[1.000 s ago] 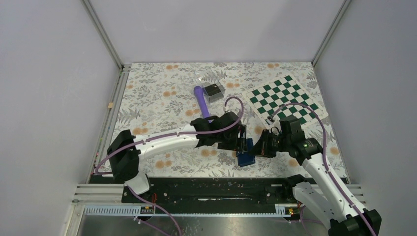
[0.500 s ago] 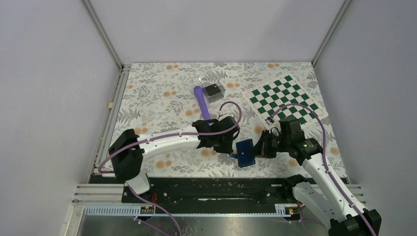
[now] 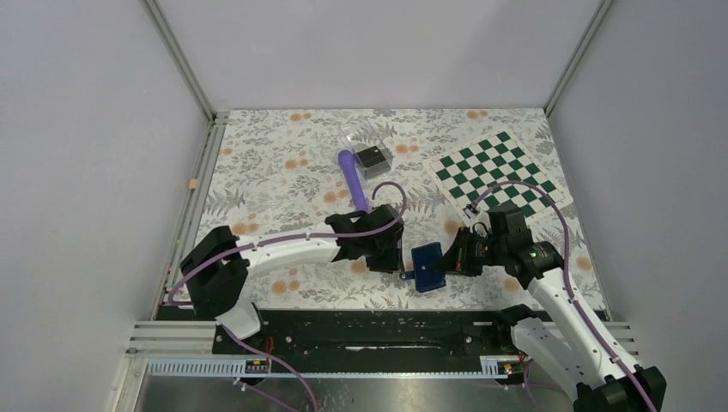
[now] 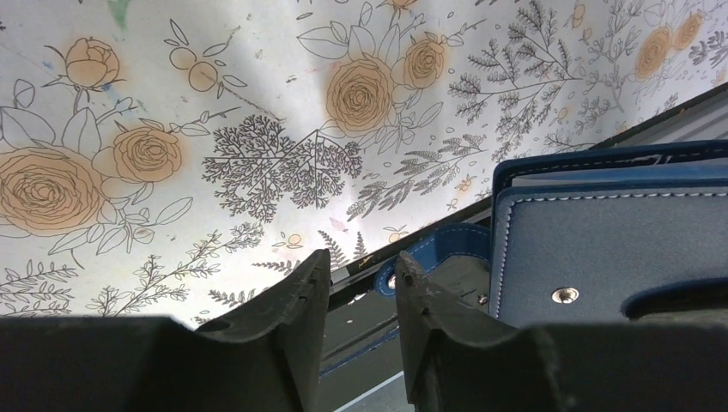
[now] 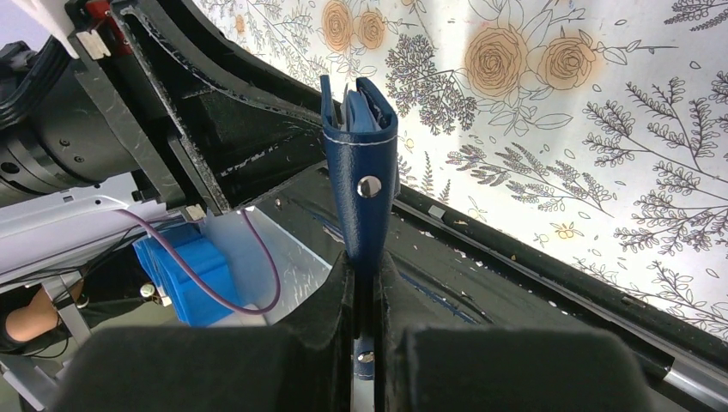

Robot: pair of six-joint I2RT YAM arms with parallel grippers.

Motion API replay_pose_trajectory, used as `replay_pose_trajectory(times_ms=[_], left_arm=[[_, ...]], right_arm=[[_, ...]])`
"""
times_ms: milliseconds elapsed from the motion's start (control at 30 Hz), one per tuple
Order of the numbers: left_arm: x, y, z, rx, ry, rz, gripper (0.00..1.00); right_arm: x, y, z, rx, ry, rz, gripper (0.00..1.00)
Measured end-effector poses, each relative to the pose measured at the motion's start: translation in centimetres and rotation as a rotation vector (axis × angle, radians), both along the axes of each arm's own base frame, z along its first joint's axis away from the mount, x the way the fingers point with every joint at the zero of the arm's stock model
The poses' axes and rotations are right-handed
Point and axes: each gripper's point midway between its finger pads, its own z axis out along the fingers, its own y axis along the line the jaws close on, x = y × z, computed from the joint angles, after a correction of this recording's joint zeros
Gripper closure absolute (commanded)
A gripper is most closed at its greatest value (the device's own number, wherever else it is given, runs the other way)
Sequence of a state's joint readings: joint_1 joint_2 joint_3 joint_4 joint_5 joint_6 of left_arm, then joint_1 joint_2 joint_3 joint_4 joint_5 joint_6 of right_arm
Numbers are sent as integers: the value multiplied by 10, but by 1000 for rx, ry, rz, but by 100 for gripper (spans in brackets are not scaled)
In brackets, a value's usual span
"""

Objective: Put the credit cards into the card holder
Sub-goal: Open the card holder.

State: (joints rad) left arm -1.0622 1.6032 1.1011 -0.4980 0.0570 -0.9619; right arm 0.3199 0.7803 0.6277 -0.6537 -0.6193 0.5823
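Navy card holder [image 5: 360, 184] is up off the bench [image 3: 275, 172], on edge, snap stud facing the right wrist camera. Your right end effector [image 5: 365, 264] pinches its lower edge, fingers pressed tight on it. From the top camera it sits near the front edge, between the two arms. Lighter blue pockets show at its far edge. Can't tell if a card is in there.

What changed: a second ago your left end effector [image 4: 359, 266] was right on the holder with its fingers wider. Half a second ago it had backed off. Now it's further left, at the snap tab and not touching, fingers a narrow gap apart with the tab's end between them. The holder hasn't shifted in the right's pinch.

Read: the left looks still at work on the holder, maybe after a card drop, unconfirmed, and is busy with the snap tab. Dark credit cards [image 3: 373, 158] sit in the clear plastic box [image 3: 354, 137] at the far side, well apart, next to a purple tube [image 3: 354, 182]. So the task isn't finished, and you'll likely close the left on the snap tab next.
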Motion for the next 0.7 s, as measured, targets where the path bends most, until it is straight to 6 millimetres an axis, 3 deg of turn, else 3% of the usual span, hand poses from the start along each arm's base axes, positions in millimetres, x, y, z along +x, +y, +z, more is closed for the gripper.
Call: replay_pose_trajectory(times_ms=[133, 333, 433, 567, 700], left_arm=[[0, -4, 2, -30, 17, 1, 55], [-2, -11, 10, -106, 26, -2, 60], [-2, -11, 10, -129, 36, 3, 70], [-1, -10, 11, -144, 41, 13, 100], [0, -9, 16, -152, 35, 20, 100]], right_arm=[[0, 0, 0, 3, 2, 0, 100], [0, 1, 1, 6, 7, -4, 100], [0, 1, 1, 7, 5, -5, 100], [0, 1, 2, 11, 4, -8, 100], [1, 2, 3, 19, -1, -5, 100]])
